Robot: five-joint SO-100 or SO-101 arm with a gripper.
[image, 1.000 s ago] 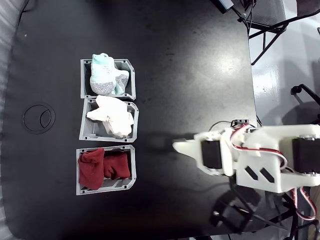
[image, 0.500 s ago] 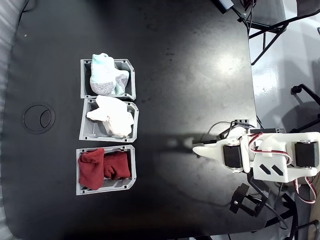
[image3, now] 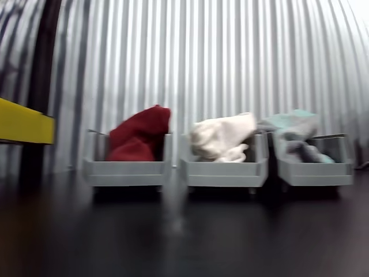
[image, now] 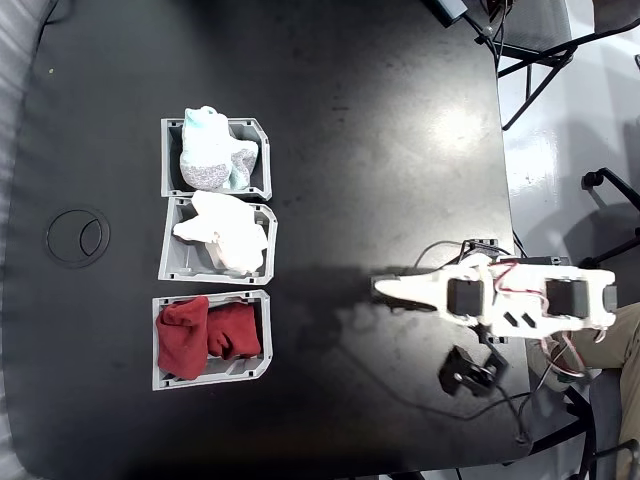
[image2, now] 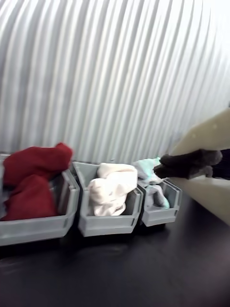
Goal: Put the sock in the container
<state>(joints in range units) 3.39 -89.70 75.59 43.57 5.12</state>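
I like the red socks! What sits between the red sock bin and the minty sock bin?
The bin with white socks, seen in the fixed view, touching both.

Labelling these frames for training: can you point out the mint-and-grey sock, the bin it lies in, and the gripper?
sock (image: 210, 160), fixed view, grey speckled middle.
container (image: 264, 133), fixed view, cut-off corner wall.
gripper (image: 380, 288), fixed view, at the fingertips.

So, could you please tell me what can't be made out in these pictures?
- Container floor: hidden by the sock, fixed view.
- Sock's right part: hidden by the fingers, wrist view.
- Whether the gripper is open: fingers seen from above, unclear.
- Sock texture: blurred, other view.
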